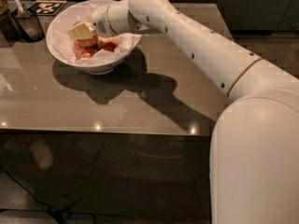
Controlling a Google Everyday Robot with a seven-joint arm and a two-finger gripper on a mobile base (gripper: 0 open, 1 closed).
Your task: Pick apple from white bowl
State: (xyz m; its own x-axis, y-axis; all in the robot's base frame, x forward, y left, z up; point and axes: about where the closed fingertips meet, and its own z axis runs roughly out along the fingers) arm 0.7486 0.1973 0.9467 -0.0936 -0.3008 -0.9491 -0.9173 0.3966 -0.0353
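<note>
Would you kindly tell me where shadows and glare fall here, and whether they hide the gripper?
Camera view: the arm and the white bowl cast dark shadows on the glossy table. Camera view: small bright glints sit near the table's front edge. Camera view: the gripper, inside the bowl over the red apples, is lit and unhidden.
</note>
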